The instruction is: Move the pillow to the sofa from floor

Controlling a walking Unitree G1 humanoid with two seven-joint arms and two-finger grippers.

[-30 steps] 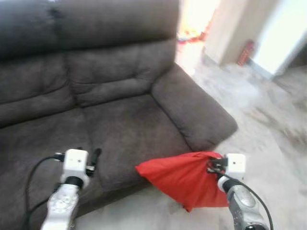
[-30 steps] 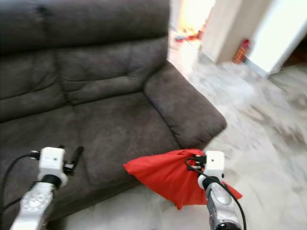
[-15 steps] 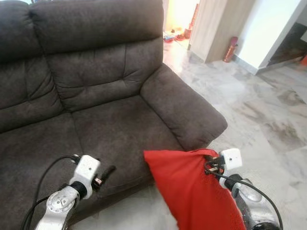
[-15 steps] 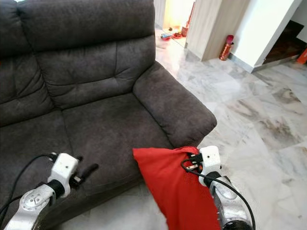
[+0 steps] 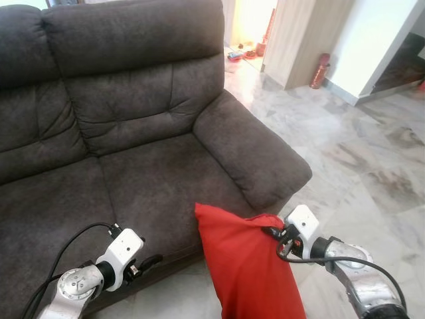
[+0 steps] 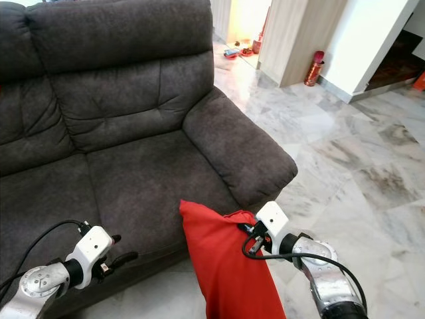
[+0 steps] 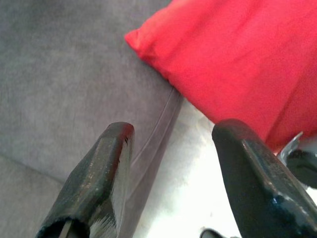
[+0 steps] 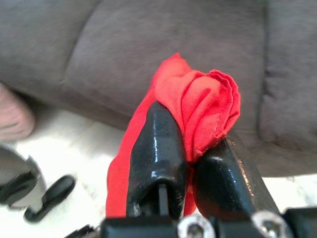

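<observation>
Dark grey sofa [image 5: 153, 166] ahead, marble floor [image 5: 372, 159] right. Right hand [image 8: 190, 163] pinching corner of red pillow [image 5: 246, 266]; pillow hangs before seat edge. Left hand [image 7: 171, 173] spread, idle. Risk: thin corner pinch slips during lift; pillow drops to floor.

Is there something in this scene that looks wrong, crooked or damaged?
Only the red pillow looks odd: it hangs limp in front of the sofa, pinched by one bunched corner in the right gripper, not lying on the seat. The left gripper is open near the seat's front edge. Nothing appears spilled or broken.
</observation>
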